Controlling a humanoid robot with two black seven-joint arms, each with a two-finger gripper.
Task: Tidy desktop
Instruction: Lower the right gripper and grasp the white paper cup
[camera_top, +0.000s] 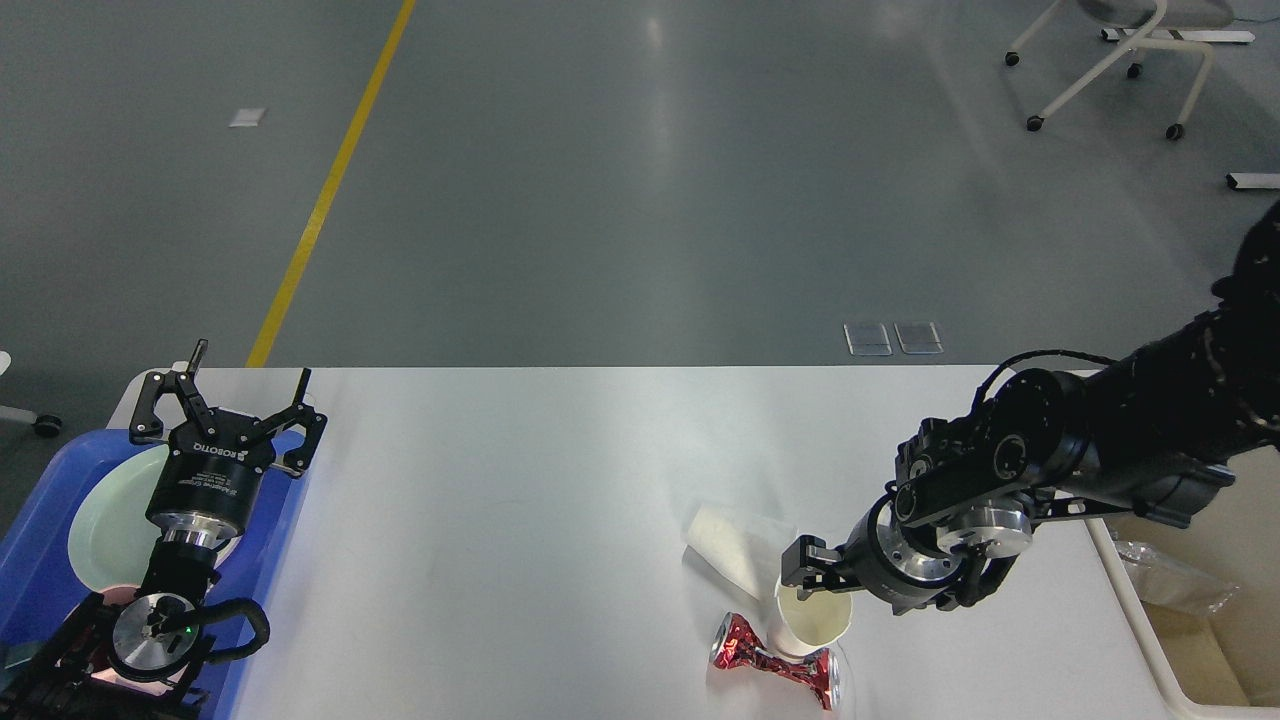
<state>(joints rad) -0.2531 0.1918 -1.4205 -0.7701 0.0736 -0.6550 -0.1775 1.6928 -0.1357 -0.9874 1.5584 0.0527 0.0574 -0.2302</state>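
The white counter (520, 520) fills the lower middle of the view. The right hand (815, 585) reaches in at the rim of an upright paper cup (812, 622) near the front edge; whether its fingers grip the rim I cannot tell. A crushed red can (775, 662) lies touching the cup, a white packet in clear plastic wrap just behind. The left hand (235, 390) hangs spread wide over a blue tray (40, 560) holding a pale plate (105, 525). A cream bin (1190, 640) stands at the right

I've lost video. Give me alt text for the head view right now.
The right gripper reaches down at a paper cup on the white desktop, beside a crushed red can and a white packet in clear plastic wrap. The left gripper hovers open over a blue tray.
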